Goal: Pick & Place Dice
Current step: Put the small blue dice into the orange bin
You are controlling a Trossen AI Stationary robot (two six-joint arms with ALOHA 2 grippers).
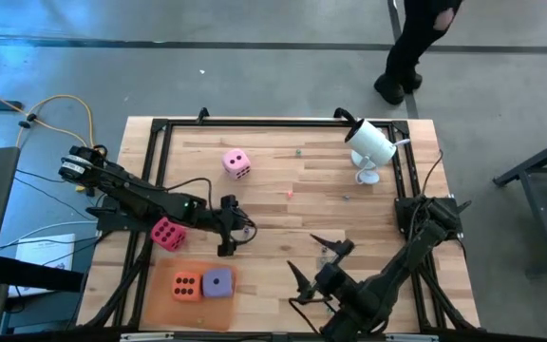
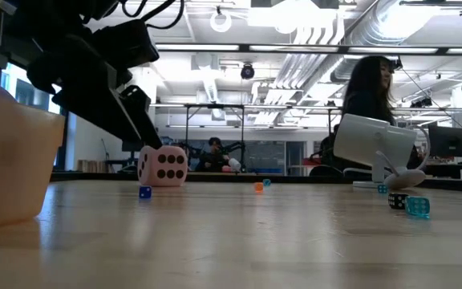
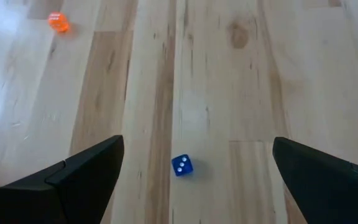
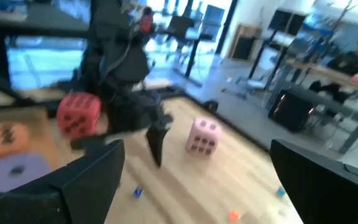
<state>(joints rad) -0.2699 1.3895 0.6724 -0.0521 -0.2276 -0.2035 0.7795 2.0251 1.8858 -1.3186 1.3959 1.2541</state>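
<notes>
You had the left gripper [image 1: 238, 228] out over the middle of the table [image 1: 283, 161], its fingers spread wide and holding nothing; in its wrist view a tiny blue die [image 3: 181, 165] lay on the wood between the two fingertips, untouched, with a tiny orange die [image 3: 58, 22] well apart from it. The right gripper [image 1: 316, 258] sat nearer the front edge on the right side, its fingers likewise wide apart and empty.

The light pink die [image 1: 236, 163] stood alone on the bare wood toward the far side, well clear of both grippers; the magenta die [image 1: 167, 233] lay just beside the left arm, at the near-left part of the table; the orange die [image 1: 186, 286] and the purple die [image 1: 218, 282] sat side by side on the flat orange tray [image 1: 190, 309] by the front-left corner.

A white lamp-like fixture [image 1: 372, 147] stood at the far-right corner; a person [image 1: 414, 49] stood on the floor beyond the table.
</notes>
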